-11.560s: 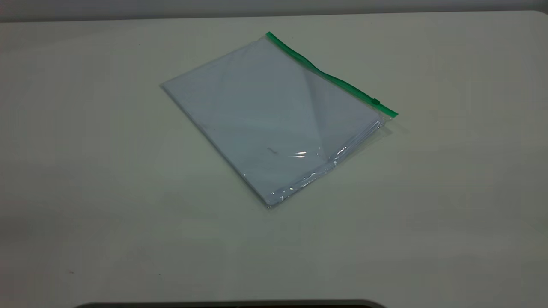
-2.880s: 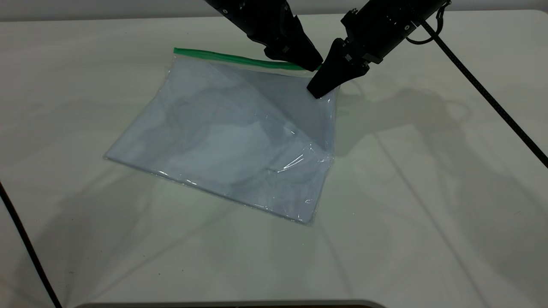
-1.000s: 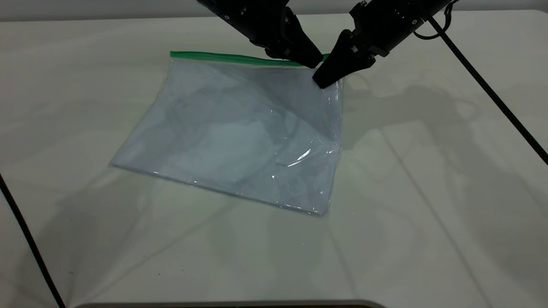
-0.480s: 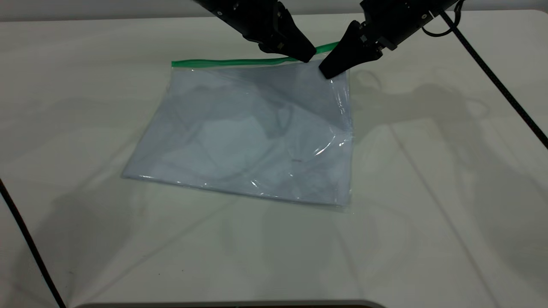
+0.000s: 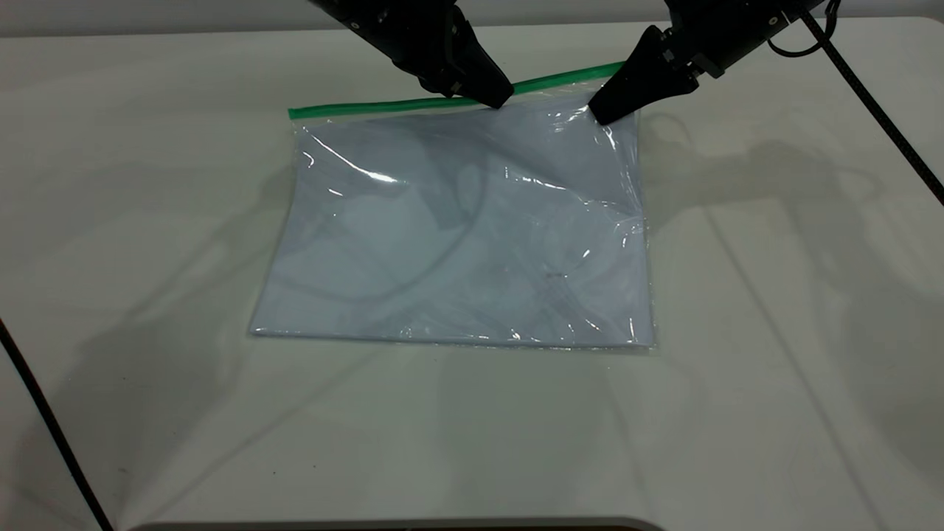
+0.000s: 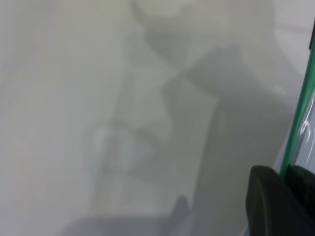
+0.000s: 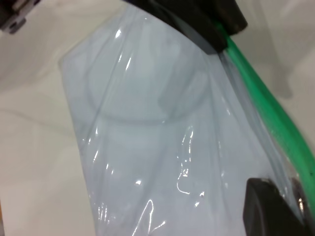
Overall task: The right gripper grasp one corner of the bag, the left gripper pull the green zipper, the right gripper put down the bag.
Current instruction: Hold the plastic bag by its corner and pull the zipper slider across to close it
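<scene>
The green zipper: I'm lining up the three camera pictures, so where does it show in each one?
Exterior view: the green zipper runs along the bag's far edge, between both grippers.
Left wrist view: green strip leading down into the left gripper.
Right wrist view: strip slanting from the left gripper toward the right gripper.
Shared landmark: the left gripper on the strip.

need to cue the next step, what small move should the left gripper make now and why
Probably keep sliding the left gripper along the green zipper toward its free end: it pinches the strip mid-length, while the right gripper holds the bag by its corner.
</scene>
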Controlling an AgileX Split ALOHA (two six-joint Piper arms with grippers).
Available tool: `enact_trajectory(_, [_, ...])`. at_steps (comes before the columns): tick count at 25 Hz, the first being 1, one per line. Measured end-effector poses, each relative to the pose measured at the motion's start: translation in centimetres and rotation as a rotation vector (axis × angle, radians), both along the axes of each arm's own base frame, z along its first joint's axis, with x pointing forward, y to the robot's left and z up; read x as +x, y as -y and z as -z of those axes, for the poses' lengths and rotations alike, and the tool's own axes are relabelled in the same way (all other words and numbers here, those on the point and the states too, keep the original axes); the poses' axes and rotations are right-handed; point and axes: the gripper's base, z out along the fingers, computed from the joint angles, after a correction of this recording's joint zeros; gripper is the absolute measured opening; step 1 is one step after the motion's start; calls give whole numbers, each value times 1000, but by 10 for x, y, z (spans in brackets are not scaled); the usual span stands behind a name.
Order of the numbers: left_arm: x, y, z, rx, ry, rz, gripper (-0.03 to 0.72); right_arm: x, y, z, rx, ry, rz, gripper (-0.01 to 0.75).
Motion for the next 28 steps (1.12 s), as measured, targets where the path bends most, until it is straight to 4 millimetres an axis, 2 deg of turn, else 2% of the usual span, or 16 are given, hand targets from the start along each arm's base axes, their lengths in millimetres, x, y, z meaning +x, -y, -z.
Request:
enact_trajectory(5, [5, -11, 0, 7, 5, -22, 70, 3, 11, 0, -14, 9, 25, 36])
enact_trajectory(12, [15, -36, 1, 15, 5, -68, 71, 7, 38, 1, -40, 20, 71, 36])
enact_trajectory(20, [23, -64, 2, 56, -12, -114, 71, 10, 59, 3, -81, 36, 104, 36])
enact_trajectory(28, [28, -86, 3, 83, -16, -144, 76, 12, 65, 4, -105, 48, 115, 36])
